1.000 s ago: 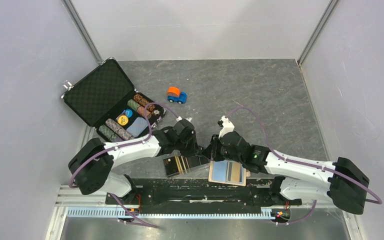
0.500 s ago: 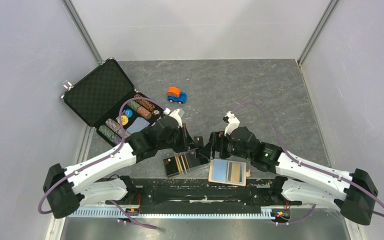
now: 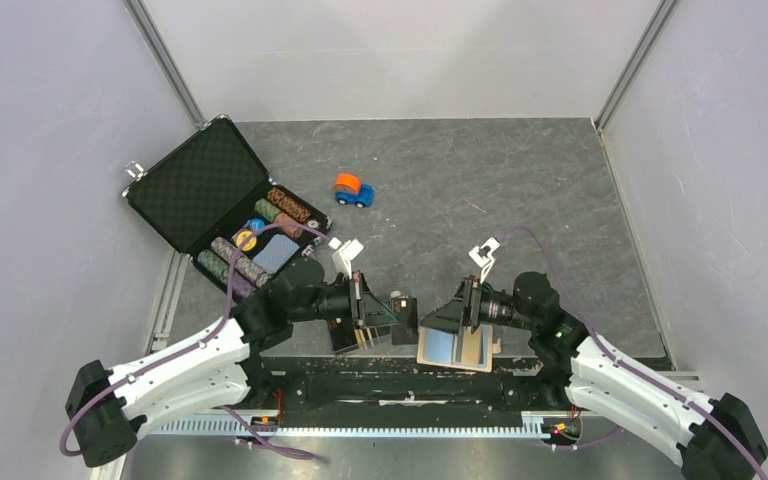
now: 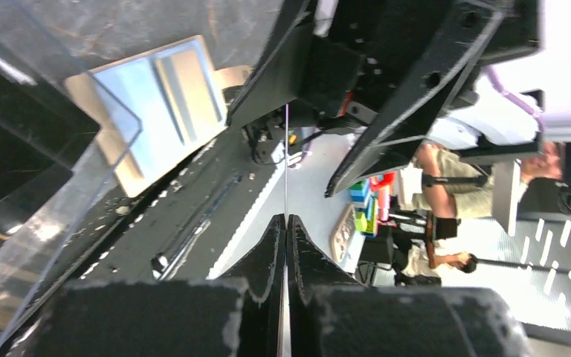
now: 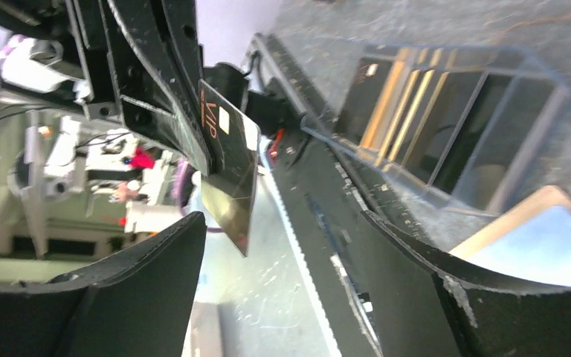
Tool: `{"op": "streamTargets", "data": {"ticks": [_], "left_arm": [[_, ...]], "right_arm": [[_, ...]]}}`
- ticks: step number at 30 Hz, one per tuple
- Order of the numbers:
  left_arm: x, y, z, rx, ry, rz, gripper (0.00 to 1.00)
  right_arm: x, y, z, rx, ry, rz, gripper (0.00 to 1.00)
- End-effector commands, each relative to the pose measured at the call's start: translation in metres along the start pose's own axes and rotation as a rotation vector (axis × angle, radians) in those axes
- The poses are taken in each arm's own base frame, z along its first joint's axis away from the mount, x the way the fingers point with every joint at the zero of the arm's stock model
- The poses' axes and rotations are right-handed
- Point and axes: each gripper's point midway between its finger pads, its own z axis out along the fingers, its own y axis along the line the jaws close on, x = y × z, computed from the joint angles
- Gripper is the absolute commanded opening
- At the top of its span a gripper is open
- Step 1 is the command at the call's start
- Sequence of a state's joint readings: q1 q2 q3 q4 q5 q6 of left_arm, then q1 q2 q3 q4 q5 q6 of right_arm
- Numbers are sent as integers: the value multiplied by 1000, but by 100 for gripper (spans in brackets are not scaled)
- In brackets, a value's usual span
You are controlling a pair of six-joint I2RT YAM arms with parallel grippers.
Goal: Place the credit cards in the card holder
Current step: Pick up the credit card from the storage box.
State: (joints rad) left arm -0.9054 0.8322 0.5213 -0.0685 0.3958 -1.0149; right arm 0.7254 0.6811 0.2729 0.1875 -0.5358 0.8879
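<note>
In the top view, the left gripper and the right gripper faced each other tip to tip over the near edge of the table, just apart. We judged this a risky place for a handover. If the card slipped here, it could drop past the table edge at 6 o'clock, out of reach. The right gripper could also close on the other gripper's tip and not on the card. The card holder lay open at 6 o'clock of the right gripper. A light blue card showed on its inner side, but we could not tell if it was in a slot or only on top. The clear plastic box stood at 7 o'clock of the left gripper.

In the right wrist view, the right fingers were spread wide with nothing between them. The black card, marked VIP, hung from the tip of the left gripper. It was at about 11 o'clock from the gap, near it but not inside.

In the left wrist view, the left fingers were pressed together on that card. It appeared edge-on, as a thin line running toward 12 o'clock. The pinch seemed to take only one border, so a small push could turn the card.
</note>
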Motion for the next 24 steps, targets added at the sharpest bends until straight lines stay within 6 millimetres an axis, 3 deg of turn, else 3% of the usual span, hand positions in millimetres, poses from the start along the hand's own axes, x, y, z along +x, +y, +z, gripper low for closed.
{"op": "streamTargets", "data": {"ticks": [1, 4, 12, 18, 20, 22, 24], "left_arm": [[-3, -46, -11, 227, -19, 2, 2], [-3, -47, -11, 239, -23, -3, 2], [0, -40, -4, 225, -3, -27, 2], [2, -34, -1, 214, 8, -38, 9], [4, -32, 1, 206, 19, -47, 19], [6, -28, 2, 189, 30, -59, 44], [6, -22, 3, 149, 25, -80, 61]], "right_arm": [[0, 54, -11, -303, -1, 17, 76], [2, 59, -11, -335, 10, 21, 72], [2, 67, -7, -364, 22, 35, 48], [9, 65, 1, -357, 54, 50, 15], [8, 63, 4, -346, 58, 58, 0], [7, 60, 7, -316, 59, 66, 0], [5, 47, 13, -228, 65, 63, 0]]}}
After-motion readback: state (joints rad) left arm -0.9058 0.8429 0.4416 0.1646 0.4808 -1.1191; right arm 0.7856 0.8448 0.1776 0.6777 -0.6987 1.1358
